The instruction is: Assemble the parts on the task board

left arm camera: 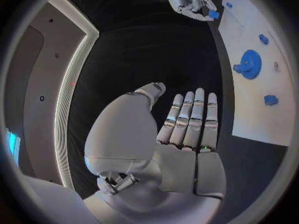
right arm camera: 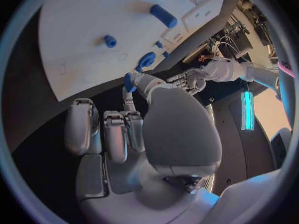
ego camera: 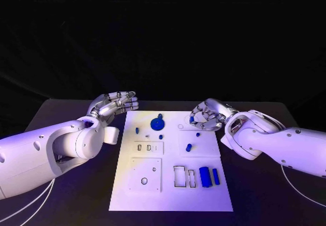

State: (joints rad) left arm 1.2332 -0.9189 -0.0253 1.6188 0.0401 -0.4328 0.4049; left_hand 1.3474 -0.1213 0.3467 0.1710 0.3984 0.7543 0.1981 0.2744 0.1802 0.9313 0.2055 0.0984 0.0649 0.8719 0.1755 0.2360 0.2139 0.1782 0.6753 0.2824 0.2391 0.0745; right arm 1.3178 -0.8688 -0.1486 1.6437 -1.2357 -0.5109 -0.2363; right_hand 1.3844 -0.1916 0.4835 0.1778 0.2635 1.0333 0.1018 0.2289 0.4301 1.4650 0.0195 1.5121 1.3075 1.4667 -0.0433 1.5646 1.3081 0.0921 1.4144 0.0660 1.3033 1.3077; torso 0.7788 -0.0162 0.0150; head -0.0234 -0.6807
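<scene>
The white task board [ego camera: 170, 193] lies in the middle of the table. A blue gear [ego camera: 158, 124] stands near its far edge, with small blue parts [ego camera: 189, 147] scattered around the middle. Two long blue blocks [ego camera: 204, 176] lie beside empty slots [ego camera: 180, 176] at the near right. My right hand [ego camera: 207, 115] hovers over the board's far right part and pinches a small blue part [right arm camera: 129, 81] between thumb and a finger. My left hand [ego camera: 112, 106] is held off the board's far left corner, fingers straight and side by side, holding nothing. The gear [left arm camera: 250, 63] lies beyond its fingertips.
Recessed plates with holes [ego camera: 146, 174] take up the board's near left. Black table [ego camera: 75, 207] surrounds the board on all sides. My left forearm [ego camera: 61, 146] reaches in from the left, my right forearm [ego camera: 278, 141] from the right.
</scene>
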